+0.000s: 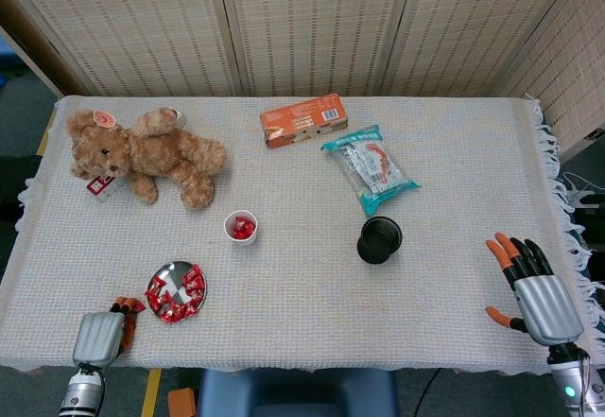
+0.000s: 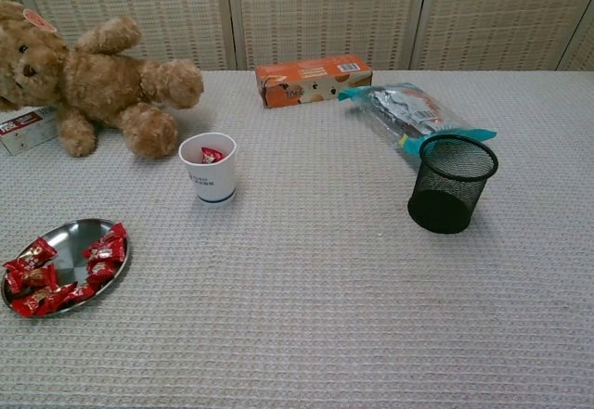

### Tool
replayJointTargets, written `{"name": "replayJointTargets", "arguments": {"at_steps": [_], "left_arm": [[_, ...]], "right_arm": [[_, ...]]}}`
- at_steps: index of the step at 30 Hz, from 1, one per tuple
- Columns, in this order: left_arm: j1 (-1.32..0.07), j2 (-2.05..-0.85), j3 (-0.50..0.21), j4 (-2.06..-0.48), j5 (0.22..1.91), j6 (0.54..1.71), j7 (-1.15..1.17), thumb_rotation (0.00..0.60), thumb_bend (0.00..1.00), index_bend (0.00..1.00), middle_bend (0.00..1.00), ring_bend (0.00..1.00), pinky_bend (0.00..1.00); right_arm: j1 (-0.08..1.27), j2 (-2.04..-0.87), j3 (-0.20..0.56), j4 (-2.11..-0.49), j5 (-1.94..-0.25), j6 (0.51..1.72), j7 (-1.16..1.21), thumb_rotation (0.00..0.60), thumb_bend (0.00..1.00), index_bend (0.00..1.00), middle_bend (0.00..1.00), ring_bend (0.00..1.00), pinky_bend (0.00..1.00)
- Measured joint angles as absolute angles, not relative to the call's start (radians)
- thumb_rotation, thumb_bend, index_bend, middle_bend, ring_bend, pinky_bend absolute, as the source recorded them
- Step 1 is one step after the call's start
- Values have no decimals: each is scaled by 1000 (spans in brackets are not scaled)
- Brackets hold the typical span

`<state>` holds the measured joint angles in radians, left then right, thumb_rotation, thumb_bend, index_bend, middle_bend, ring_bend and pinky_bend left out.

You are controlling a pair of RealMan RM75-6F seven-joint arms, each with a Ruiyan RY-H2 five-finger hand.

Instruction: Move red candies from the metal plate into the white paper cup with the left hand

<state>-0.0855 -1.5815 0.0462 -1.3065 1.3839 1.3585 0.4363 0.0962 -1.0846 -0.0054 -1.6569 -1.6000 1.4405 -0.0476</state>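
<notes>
The metal plate (image 1: pixel 169 274) lies near the front left of the table with several red candies (image 1: pixel 181 296) on it; the chest view shows the plate (image 2: pixel 76 236) and the candies (image 2: pixel 45 285) too. Further back stands the white paper cup (image 1: pixel 240 227) (image 2: pixel 211 175), with red candy inside. My left hand (image 1: pixel 102 334) hangs at the table's front edge, left of the plate and apart from it. Its fingers point forward and I see nothing in them. It is out of the chest view. My right hand (image 1: pixel 535 290) stays at the front right, fingers spread and empty.
A teddy bear (image 1: pixel 146 155) lies at the back left beside a small red and white box (image 1: pixel 100 186). An orange box (image 1: pixel 303 119) and a snack bag (image 1: pixel 371 167) are at the back centre. A black mesh cup (image 1: pixel 379 239) stands right of the paper cup.
</notes>
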Motion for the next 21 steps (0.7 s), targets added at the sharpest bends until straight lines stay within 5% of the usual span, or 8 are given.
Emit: {"name": "replayJointTargets", "arguments": {"at_steps": [11, 21], "left_arm": [[-81, -1570, 47, -1309, 1370, 1344, 477, 600, 372, 398, 404, 821, 1000], [-78, -1576, 50, -1291, 1398, 1370, 493, 600, 388, 601, 631, 821, 1000]], "right_arm": [[99, -1087, -6, -1658, -1597, 1434, -53, 600, 45, 0, 0, 0, 0], [99, -1085, -7, -1661, -1596, 1432, -54, 600, 45, 0, 0, 0, 0]]}}
